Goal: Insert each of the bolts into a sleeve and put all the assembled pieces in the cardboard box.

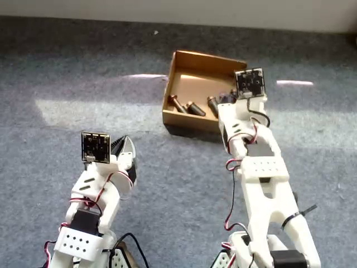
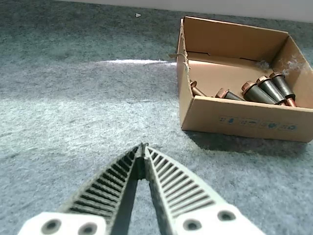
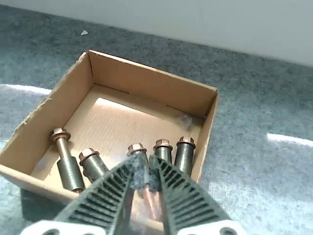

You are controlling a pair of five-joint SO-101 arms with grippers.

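Note:
The cardboard box [image 1: 189, 120] stands on the grey carpet at mid-back. Several bolts in dark sleeves lie in it side by side, among them one at the left end [image 1: 177, 104] and one beside it [image 1: 195, 108]. My right gripper [image 1: 227, 99] hangs over the box's right front part. In the right wrist view the right gripper [image 3: 143, 164] is shut on nothing, over the middle bolt-and-sleeve piece [image 3: 141, 169], whose copper head [image 3: 136, 148] points to the far wall. My left gripper [image 1: 127, 140] hangs above the carpet at the front left, shut [image 2: 143, 147] on nothing, well short of the box [image 2: 234, 120].
Grey carpet [image 1: 72, 72] spreads all around the box, with bright light patches across it. A pale wall edge [image 3: 195, 24] runs along the back. Open floor lies between the left gripper and the box.

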